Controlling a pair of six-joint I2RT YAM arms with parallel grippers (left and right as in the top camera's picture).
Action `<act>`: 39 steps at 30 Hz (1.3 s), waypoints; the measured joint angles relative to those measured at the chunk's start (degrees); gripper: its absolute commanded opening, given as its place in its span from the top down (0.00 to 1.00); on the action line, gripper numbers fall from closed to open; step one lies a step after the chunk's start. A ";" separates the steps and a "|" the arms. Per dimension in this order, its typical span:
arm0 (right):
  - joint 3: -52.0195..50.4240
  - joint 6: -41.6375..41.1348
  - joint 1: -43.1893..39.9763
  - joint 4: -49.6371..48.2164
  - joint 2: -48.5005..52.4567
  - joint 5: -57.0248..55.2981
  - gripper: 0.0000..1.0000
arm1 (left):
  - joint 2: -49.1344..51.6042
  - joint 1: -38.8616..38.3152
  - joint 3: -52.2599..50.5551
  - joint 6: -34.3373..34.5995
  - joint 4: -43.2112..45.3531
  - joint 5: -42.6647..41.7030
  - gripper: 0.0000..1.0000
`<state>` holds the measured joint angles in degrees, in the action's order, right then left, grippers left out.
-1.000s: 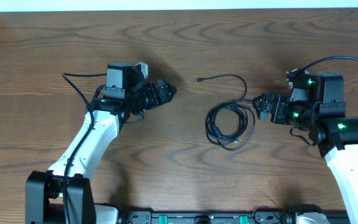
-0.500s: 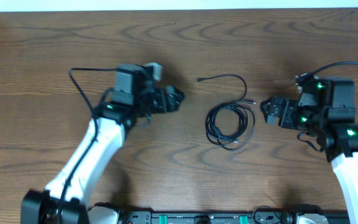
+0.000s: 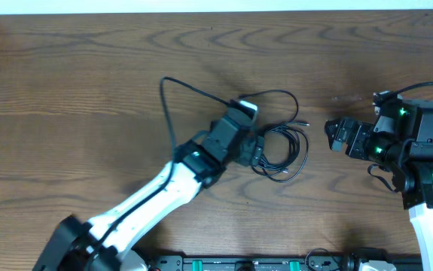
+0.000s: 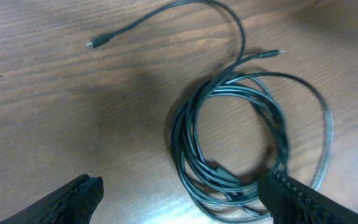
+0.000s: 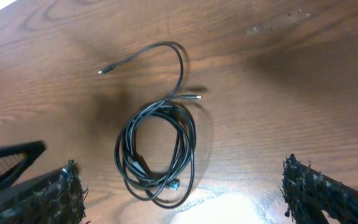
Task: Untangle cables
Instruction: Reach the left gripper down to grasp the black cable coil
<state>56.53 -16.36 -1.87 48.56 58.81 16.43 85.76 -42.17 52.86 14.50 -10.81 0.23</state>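
The step in hand looks like the first grasp. The left claw [image 4: 180, 186] hangs with its jaws spread wide over the near edge of the cables [image 4: 219, 175], a black coil lying mid-worktop [image 3: 88, 75] with one loose end [image 4: 93, 43] trailing away. Its tips are clear of the strands. The right claw [image 3: 330, 136] sits near the coil, jaws apart and empty. Next, the left should probably drop, pinch one strand and draw it clear while the right pins the rest.

one cable coil [image 3: 285, 153], two grippers [image 3: 260, 153] [image 3: 330, 135]
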 measured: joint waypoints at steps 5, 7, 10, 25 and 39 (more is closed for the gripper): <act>0.00 -0.20 0.00 0.87 0.00 0.02 0.01 | 6.80 -0.02 0.00 0.52 4.81 1.95 0.21; 0.00 -0.20 0.00 1.03 0.00 0.02 0.01 | 8.33 -0.02 0.00 1.18 5.42 2.23 0.23; 0.00 -0.20 0.00 1.11 0.00 0.02 0.01 | 10.58 -0.02 0.00 3.23 6.75 2.64 0.24; 0.00 -0.20 0.00 1.55 0.00 0.02 0.01 | 17.73 -0.04 0.00 22.99 6.99 -4.00 0.74; 0.00 -1.29 0.00 5.01 0.00 1.64 0.21 | 16.76 0.02 0.15 26.86 5.03 -5.66 0.93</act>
<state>56.53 -17.65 -1.87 53.56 58.81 18.06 102.52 -42.15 53.01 41.36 -5.78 -5.43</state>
